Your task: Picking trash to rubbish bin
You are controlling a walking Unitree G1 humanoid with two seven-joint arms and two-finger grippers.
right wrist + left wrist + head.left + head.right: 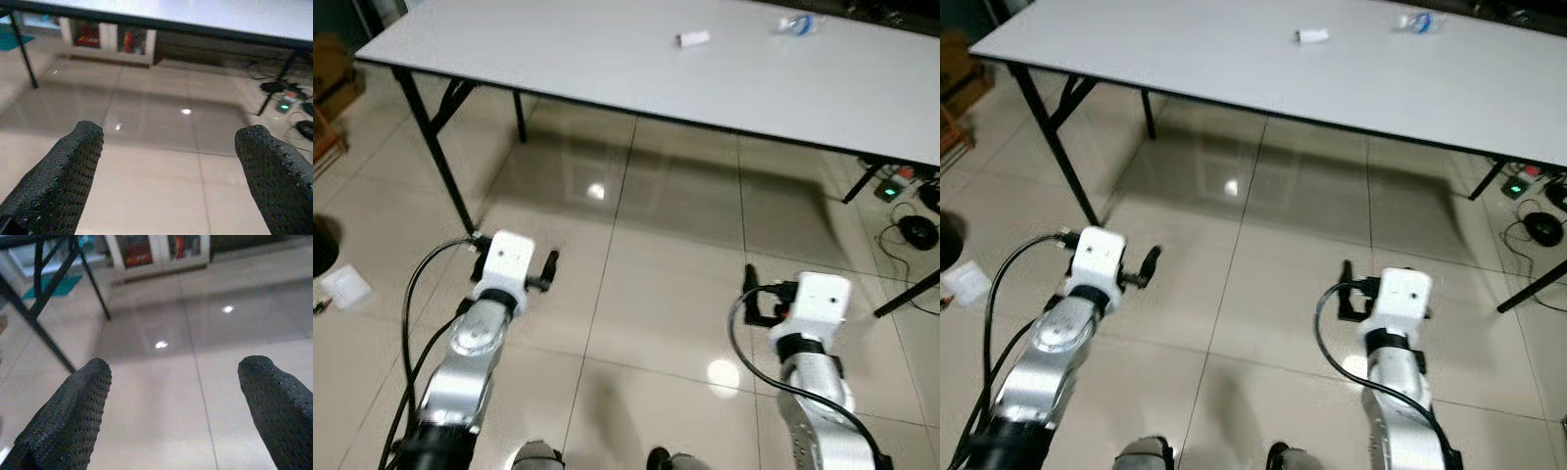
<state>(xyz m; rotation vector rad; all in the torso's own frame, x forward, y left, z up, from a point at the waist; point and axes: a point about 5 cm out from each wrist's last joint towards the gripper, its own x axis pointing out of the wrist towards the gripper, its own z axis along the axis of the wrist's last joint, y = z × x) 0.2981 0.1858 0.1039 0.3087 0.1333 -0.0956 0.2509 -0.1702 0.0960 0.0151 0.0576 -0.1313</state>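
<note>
A small white scrap [693,38] lies on the long white table [558,59], and a clear-and-blue plastic bottle lies further right near the table's far edge. Both arms are held at about table-top height over the tiled floor, in front of the table and well short of it. My left gripper [546,269] is open, and in the left wrist view its fingers [83,401] stand wide apart with bare floor between them. My right gripper [752,296] is open too, with nothing between its fingers [68,166].
Black table legs [435,147] stand ahead on the left. A white sheet [345,286] and a dark round object [321,245] lie on the floor at the far left. A power strip [893,188] and cables [915,232] lie at the right.
</note>
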